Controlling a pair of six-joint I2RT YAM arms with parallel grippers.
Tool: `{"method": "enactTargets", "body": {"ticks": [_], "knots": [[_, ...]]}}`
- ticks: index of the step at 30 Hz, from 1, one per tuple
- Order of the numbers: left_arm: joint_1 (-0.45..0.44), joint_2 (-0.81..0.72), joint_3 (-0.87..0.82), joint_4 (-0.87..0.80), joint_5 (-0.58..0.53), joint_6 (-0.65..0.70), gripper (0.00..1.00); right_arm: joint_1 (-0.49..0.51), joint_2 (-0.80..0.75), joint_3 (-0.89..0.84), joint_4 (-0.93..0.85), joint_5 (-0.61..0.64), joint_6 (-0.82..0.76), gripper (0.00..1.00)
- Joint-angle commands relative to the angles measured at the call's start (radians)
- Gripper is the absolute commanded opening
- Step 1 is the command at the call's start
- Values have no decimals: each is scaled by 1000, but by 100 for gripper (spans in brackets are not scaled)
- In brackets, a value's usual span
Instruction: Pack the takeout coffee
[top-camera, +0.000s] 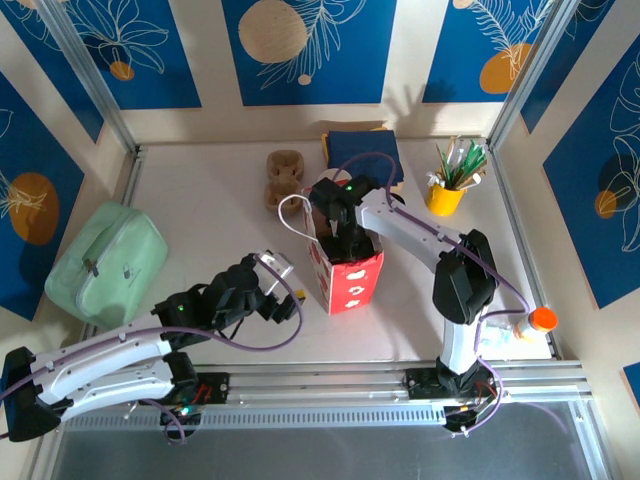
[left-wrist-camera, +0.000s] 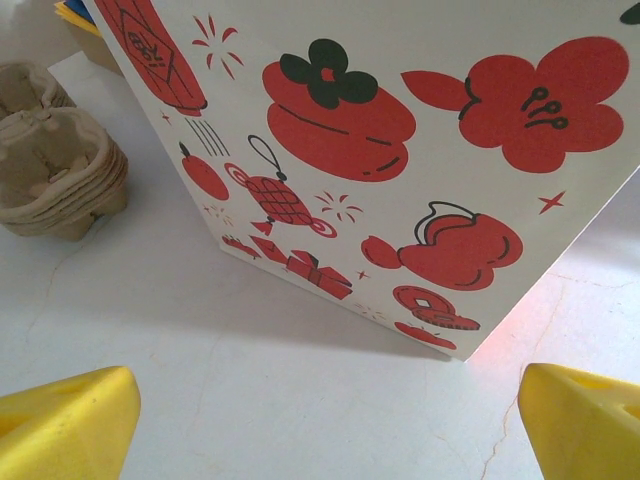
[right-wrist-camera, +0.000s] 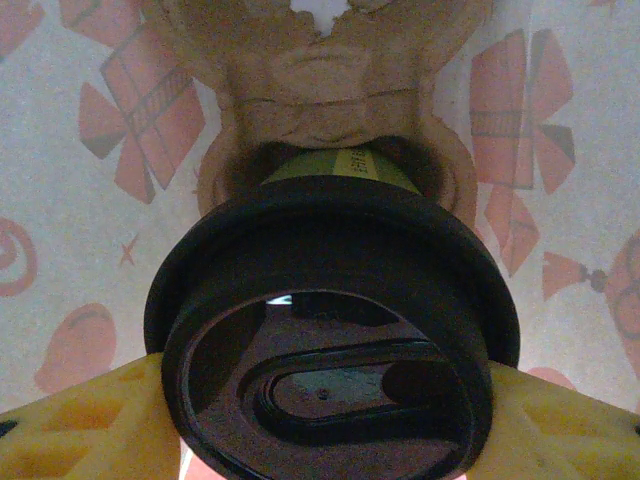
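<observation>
Likely risk: the takeout coffee (right-wrist-camera: 330, 250), pinched at its black lid by the right gripper (right-wrist-camera: 330, 410) deep inside the paper bag (top-camera: 350, 280), misses the pulp carrier (right-wrist-camera: 330, 110) well and tips, or the lid pops off. Right arm stretches forward and left, wrist pointing down into the bag. Empty left gripper (left-wrist-camera: 320, 420) gapes wide, raised, just near-left of the bag.

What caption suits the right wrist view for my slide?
Right claw clamps the lidded coffee, its base in a pulp carrier, inside the red-print bag.

Overhead view; wrist close-ups on bag (top-camera: 352, 283)
</observation>
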Motion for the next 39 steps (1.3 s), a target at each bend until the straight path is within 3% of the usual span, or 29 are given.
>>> {"method": "enactTargets", "body": {"ticks": [1, 39], "knots": [[-6, -17, 15, -17, -6, -13, 97, -10, 54, 8, -5, -27, -15, 60], [-6, -75, -9, -43, -16, -26, 97, -10, 121, 48, -4, 4, 14, 62]]}}
